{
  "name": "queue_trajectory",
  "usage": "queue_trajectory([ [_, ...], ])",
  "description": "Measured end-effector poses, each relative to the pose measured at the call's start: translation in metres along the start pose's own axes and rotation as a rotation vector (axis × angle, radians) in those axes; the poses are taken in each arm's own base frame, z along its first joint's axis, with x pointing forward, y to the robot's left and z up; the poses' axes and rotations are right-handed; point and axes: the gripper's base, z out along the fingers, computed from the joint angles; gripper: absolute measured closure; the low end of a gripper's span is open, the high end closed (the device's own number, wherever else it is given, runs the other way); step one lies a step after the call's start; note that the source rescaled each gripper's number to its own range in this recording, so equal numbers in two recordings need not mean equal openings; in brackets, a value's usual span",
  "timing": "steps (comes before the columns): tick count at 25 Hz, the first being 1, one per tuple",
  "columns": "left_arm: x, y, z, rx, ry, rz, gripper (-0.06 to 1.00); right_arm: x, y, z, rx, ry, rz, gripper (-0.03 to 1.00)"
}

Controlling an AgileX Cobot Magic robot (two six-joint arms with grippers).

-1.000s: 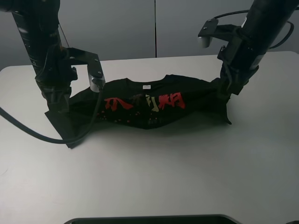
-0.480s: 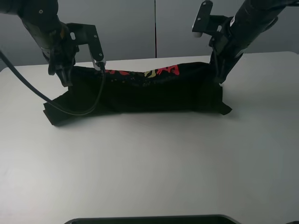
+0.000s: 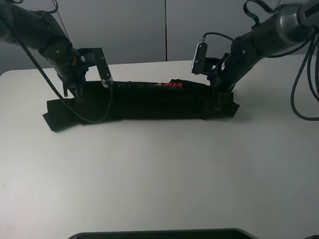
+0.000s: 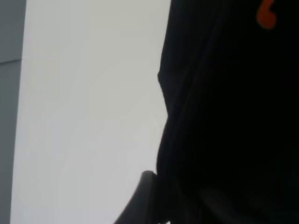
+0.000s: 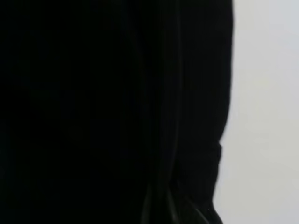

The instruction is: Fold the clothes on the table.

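**Black T-shirt folded into a long band, both grippers at its ends**

A black T-shirt [image 3: 144,102] lies on the far half of a white table [image 3: 159,174], doubled over into a long, narrow strip running side to side. A sliver of red print [image 3: 172,85] shows at its far edge.

The left gripper [image 3: 76,93] points down onto the strip near its left end. The right gripper [image 3: 218,102] points down near its right end. Both wrist views are filled with dark cloth, and both grippers are closed, probably pinching fabric.

A loose black cable [image 3: 97,115] from the left arm droops across the shirt.

Likely risks:
- If a gripper lifts with cloth pinched, the top layer could drag and undo the fold.
- The drooping cable might snag the fabric.
- The left end juts out unevenly, which could make the next fold crooked.
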Motion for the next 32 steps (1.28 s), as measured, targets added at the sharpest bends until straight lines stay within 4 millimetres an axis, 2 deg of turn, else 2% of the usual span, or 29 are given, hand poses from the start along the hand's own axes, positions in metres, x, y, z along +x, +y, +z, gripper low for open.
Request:
queue_trajectory([
  [4,0.001,-0.013,0.023,0.043,0.021,0.017,0.94,0.0,-0.006,0.005,0.056,-0.054,0.008,0.97],
  [6,0.0,-0.019,0.032,0.06,0.026,0.027,0.94,0.0,-0.011,0.005,0.086,-0.08,0.02,0.92],
  [7,0.0,-0.021,0.034,0.063,0.022,0.028,0.94,0.001,-0.013,0.005,0.095,-0.088,0.027,0.85],
  [9,-0.001,-0.022,0.036,0.063,0.009,0.024,0.94,0.005,-0.017,0.005,0.109,-0.097,0.062,0.66],
  [11,-0.002,-0.022,0.036,0.061,0.001,0.004,0.93,0.008,-0.021,0.005,0.125,-0.109,0.101,0.37],
  [13,-0.003,-0.021,0.036,0.057,-0.002,-0.033,0.85,0.01,-0.026,0.004,0.15,-0.129,0.135,0.16],
  [14,-0.004,-0.019,0.035,0.052,-0.005,-0.06,0.78,0.012,-0.028,0.004,0.161,-0.137,0.152,0.1],
  [17,-0.008,-0.01,0.028,0.028,-0.027,-0.151,0.52,0.011,-0.034,-0.003,0.189,-0.165,0.206,0.06],
  [19,-0.011,0.003,0.014,-0.004,-0.055,-0.216,0.33,0.007,-0.042,-0.019,0.226,-0.204,0.255,0.07],
  [21,-0.011,0.017,-0.007,-0.041,-0.08,-0.303,0.23,0.001,-0.053,-0.046,0.267,-0.254,0.34,0.08],
  [23,-0.011,0.032,-0.035,-0.079,-0.124,-0.398,0.19,-0.001,-0.062,-0.075,0.291,-0.305,0.46,0.08],
  [26,-0.01,0.044,-0.073,-0.087,-0.187,-0.542,0.19,0.008,-0.068,-0.101,0.24,-0.324,0.701,0.08],
  [29,-0.006,0.045,-0.097,-0.026,-0.204,-0.69,0.19,0.031,-0.068,-0.102,0.124,-0.266,0.937,0.08],
  [32,0.0,0.04,-0.107,0.049,-0.141,-0.78,0.19,0.055,-0.065,-0.093,-0.005,-0.184,1.094,0.08],
])
